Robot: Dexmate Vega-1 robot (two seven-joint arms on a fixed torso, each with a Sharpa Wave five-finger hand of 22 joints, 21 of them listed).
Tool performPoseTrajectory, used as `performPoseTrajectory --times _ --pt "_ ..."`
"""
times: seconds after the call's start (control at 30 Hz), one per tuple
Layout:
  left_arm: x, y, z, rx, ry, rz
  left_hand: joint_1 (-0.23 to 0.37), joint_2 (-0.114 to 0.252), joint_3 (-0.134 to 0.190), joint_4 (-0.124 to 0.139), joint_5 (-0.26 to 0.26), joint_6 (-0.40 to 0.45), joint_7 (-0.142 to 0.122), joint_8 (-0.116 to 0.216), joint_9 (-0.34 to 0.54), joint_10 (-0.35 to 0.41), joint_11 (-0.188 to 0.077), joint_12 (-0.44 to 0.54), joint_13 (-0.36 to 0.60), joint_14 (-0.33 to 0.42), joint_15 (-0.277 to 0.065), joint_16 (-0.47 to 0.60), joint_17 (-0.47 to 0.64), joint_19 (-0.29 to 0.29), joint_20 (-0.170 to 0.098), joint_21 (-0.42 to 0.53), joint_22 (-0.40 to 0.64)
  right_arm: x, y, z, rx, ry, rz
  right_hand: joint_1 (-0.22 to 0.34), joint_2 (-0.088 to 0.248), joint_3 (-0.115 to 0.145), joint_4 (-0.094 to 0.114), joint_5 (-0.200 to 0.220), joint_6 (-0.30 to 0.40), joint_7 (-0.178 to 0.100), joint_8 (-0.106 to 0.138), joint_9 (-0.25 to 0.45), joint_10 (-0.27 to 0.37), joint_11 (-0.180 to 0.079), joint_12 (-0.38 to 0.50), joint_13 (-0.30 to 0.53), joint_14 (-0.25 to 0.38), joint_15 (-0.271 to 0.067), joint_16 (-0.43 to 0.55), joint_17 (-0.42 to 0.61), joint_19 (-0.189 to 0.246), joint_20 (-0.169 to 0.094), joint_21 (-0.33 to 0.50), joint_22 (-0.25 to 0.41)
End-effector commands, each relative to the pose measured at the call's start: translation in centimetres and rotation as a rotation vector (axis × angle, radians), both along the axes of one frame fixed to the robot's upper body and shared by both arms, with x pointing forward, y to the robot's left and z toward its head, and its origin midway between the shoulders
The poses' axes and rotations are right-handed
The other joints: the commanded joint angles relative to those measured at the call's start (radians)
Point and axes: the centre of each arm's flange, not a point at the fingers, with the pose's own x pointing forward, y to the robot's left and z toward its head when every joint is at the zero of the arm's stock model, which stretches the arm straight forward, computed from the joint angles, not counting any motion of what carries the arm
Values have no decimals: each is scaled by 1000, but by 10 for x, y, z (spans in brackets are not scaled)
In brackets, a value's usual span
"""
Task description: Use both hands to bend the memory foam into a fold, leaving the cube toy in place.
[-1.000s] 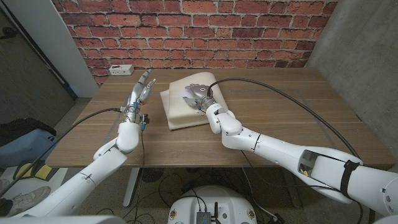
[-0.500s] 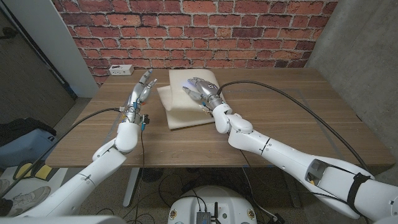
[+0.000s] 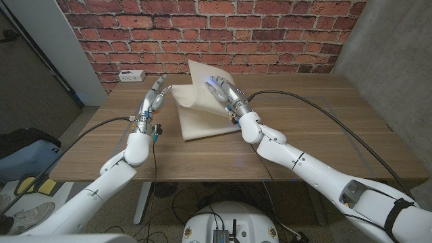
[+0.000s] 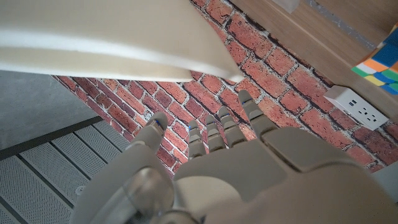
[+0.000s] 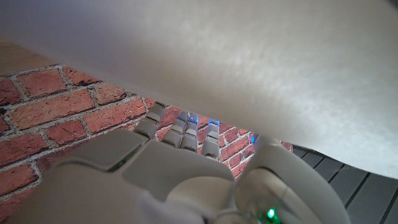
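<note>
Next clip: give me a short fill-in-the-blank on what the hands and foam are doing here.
1. The foam has its far part lifted by the ___ hand.
2. The left hand holds ___.
3. The wall behind the table is made of ___.
Missing words: right; nothing; brick

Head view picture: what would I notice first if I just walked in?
The big cream memory foam in the middle of the table, its far part lifted up by the right hand. Next, the left hand, standing open just left of the foam, and the red brick wall behind.
</note>
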Motion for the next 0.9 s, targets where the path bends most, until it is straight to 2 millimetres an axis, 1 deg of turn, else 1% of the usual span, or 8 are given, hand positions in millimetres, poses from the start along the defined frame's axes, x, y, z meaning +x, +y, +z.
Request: performPoseTrajectory --times 0.03,0.2,0.6,0.7,0.73,0.77,0.8,0.9 --pt "-1 0 0 3 -8 -8 2 -8 1 -5 -6 -3 -1 8 2 -2 1 6 -1 -7 1 3 2 -5 0 -4 2 -7 -32 12 217 -17 79 -10 1 2 6 6 0 -13 -3 1 3 -13 -2 -1 -8 -38 -3 0 -4 2 -3 2" --pt "-1 0 0 3 -7 -11 3 -8 0 -8 -6 -3 0 9 2 -3 2 8 -2 -11 -1 3 1 -6 -2 -5 2 -9 -46 13 299 -28 97 -14 4 2 9 8 1 -18 -2 0 2 -17 -1 -1 -14 -40 -4 -3 -3 -3 -5 2" --pt "1 -2 1 15 -9 -26 3 -9 -3 -12 -6 -5 -2 9 2 -6 -1 9 -3 -15 -4 4 1 -7 -4 -7 2 -16 -73 17 446 -51 136 -20 6 4 11 12 1 -18 -2 -1 4 -12 0 -2 -15 -39 -4 -10 2 -6 -9 2" --pt "1 -2 1 16 -8 -26 3 -10 -4 -13 -6 -5 -3 10 2 -7 -1 9 -3 -15 -6 4 0 -8 -6 -7 2 -18 -84 18 492 -59 144 -22 6 6 11 14 2 -5 -2 -2 8 -6 2 -3 -14 -37 -3 -14 8 -8 -9 2" --pt "1 -2 1 17 -8 -27 3 -10 -4 -13 -6 -5 -3 10 2 -7 -1 9 -3 -15 -6 4 0 -7 -7 -8 2 -19 -87 17 510 -59 148 -22 6 7 9 15 2 -4 -2 -2 11 4 3 -3 -11 -35 -2 -17 15 -12 -9 2" --pt "0 -1 1 16 -8 -27 3 -10 -4 -14 -6 -5 -3 10 2 -7 -1 9 -3 -16 -6 4 0 -8 -7 -8 2 -20 -90 17 523 -60 154 -22 6 8 9 15 2 -3 -2 -2 13 5 4 -3 -10 -33 -2 -18 17 -15 -9 2" --pt "0 -1 1 18 -8 -28 3 -10 -5 -14 -6 -5 -3 10 2 -8 -2 9 -4 -16 -5 4 0 -8 -7 -8 2 -20 -92 16 540 -61 156 -22 5 9 7 17 7 4 0 -3 18 10 6 -3 -7 -27 -1 -22 24 -24 -9 2" --pt "-1 -1 2 19 -8 -28 3 -10 -5 -15 -6 -5 -2 10 2 -8 -1 10 -4 -17 -6 4 0 -8 -7 -8 2 -21 -101 13 587 -60 164 -23 2 11 5 19 19 19 3 -3 28 15 8 -4 -1 -18 0 -28 34 -35 -11 2"
